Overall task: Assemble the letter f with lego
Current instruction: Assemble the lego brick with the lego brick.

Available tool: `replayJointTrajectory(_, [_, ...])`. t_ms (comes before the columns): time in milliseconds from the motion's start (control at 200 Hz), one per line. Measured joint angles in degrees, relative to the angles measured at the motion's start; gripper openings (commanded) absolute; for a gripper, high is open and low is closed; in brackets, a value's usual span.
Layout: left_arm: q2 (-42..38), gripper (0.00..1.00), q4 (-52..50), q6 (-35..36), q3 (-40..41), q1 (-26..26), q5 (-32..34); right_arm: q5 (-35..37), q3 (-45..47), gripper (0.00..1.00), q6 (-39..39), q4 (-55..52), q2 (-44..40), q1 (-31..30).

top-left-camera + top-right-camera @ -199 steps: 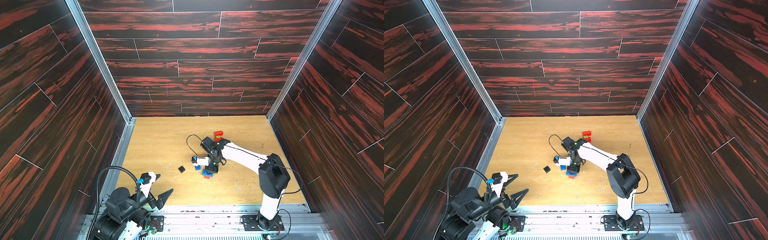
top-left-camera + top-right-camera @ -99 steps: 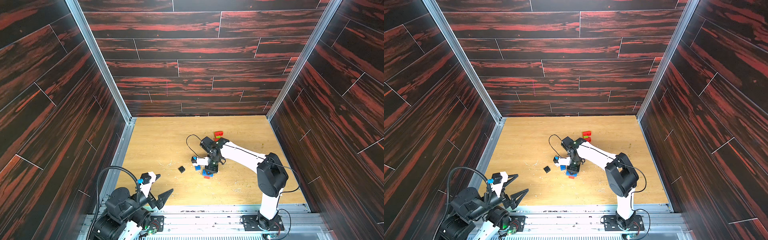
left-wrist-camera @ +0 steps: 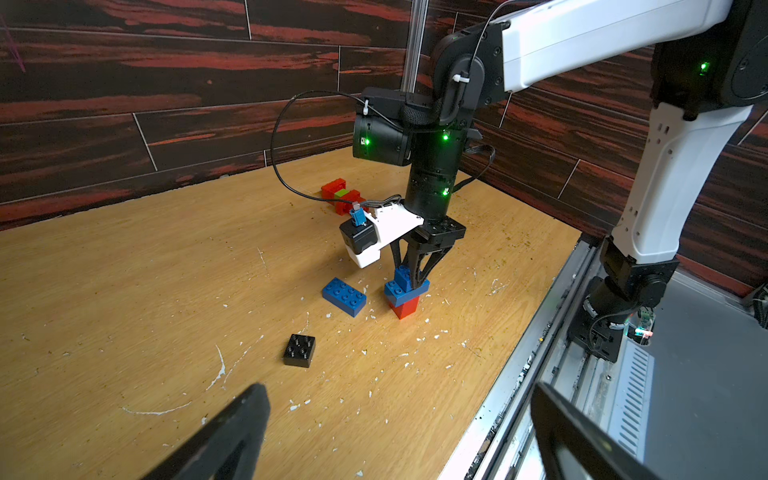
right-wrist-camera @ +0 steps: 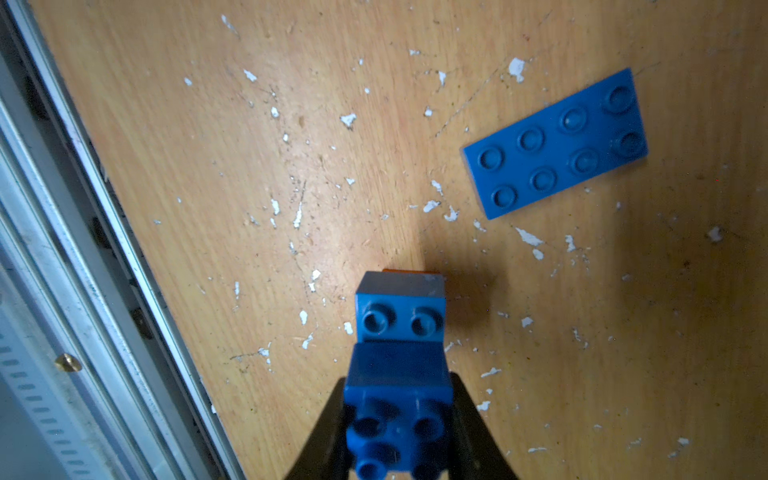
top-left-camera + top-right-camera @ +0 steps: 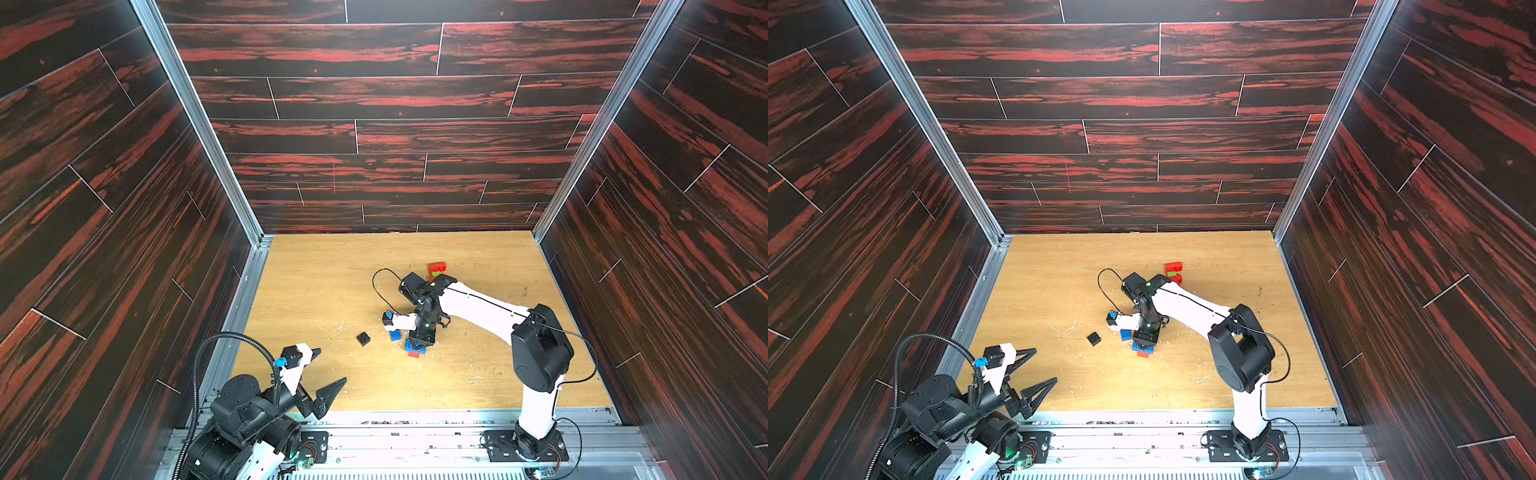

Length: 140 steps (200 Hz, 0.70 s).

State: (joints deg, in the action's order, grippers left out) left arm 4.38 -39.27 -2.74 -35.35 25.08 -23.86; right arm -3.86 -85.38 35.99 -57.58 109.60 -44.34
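Brick stack (image 3: 406,300) set mid-table (image 5: 478,374), top brick (image 3: 402,274) clasped in the right hand (image 3: 409,280), oblong brick (image 3: 344,296) laid just left, square brick (image 3: 300,351) further left, brick cluster (image 3: 341,195) placed far behind, left hand (image 5: 332,365) kept near-left.

Elbow: we see the black elbow joint (image 5: 542,353) of the white right arm sit slightly farther toward the left arm's side of the light wooden table (image 5: 332,291) than a second ago, in both top views.
Lower link: we see the white upright link (image 5: 538,409) above the right base lean a little more that way.
Forearm: we see the elbow end of the white forearm link (image 5: 478,305) stand a touch nearer the right gripper (image 5: 420,341), which clamps the small square blue studded plastic brick (image 3: 401,275).
Size of change: slight.
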Motion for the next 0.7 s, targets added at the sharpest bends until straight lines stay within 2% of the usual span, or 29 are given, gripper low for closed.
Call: replayJointTrajectory(701, [0.0, 1.0, 0.0, 0.0, 0.0, 0.0, 0.0, -1.25, 2.49, 0.2, -5.42, 2.78, -1.09, 0.35])
